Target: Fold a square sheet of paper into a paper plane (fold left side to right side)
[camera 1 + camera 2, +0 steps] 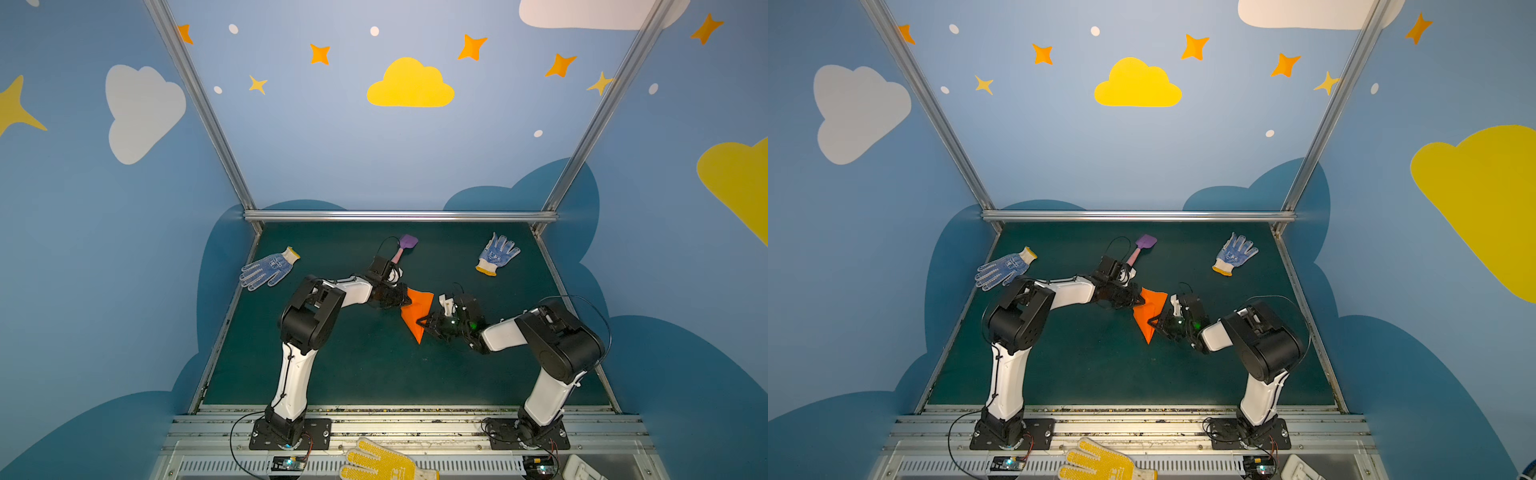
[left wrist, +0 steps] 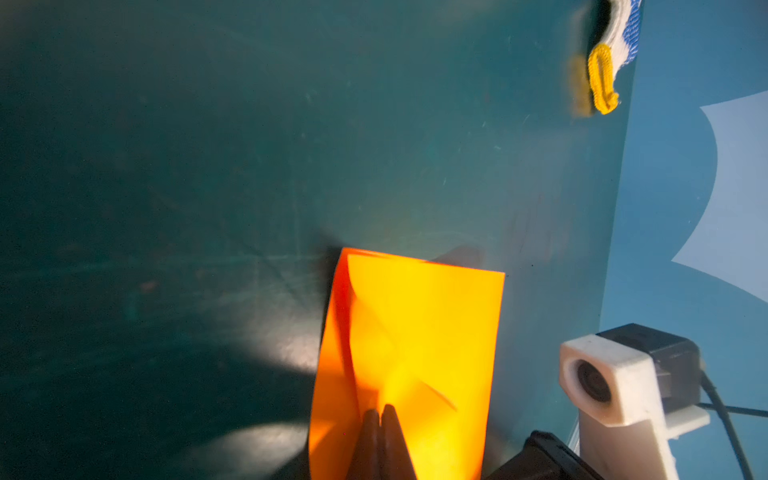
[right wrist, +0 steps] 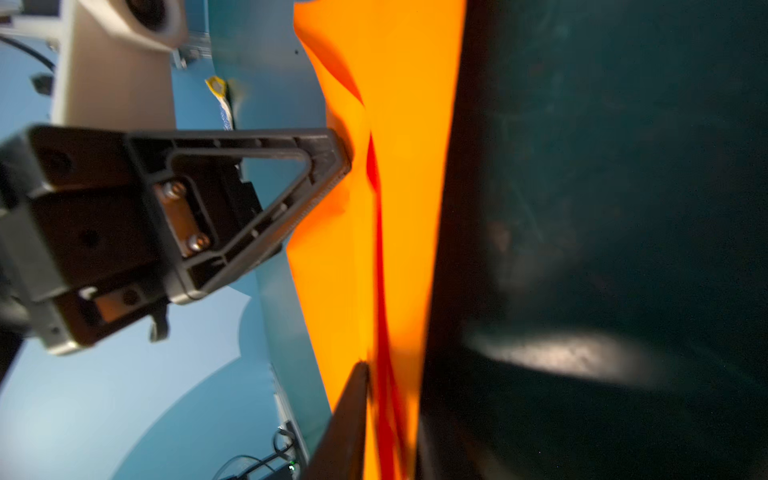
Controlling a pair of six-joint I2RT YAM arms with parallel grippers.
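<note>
The square sheet of paper [image 1: 415, 309] [image 1: 1148, 311] is bright orange and folded into a pointed wedge with its tip toward the front. It is held above the green mat [image 1: 332, 365] at mid-table. My left gripper [image 1: 405, 297] is shut on its far left edge; in the left wrist view the fingertips [image 2: 380, 409] pinch the paper [image 2: 415, 332]. My right gripper [image 1: 422, 322] is slightly open around the right edge near the tip. In the right wrist view one finger [image 3: 353, 415] presses the paper [image 3: 395, 166]; the other finger shows on its right side.
A purple-headed spatula [image 1: 405, 245] lies at the back, just behind the left wrist. Blue-dotted gloves lie at back left [image 1: 268, 268] and back right [image 1: 496, 253]. A yellow glove [image 1: 382, 461] lies on the front rail. Blue walls enclose the mat.
</note>
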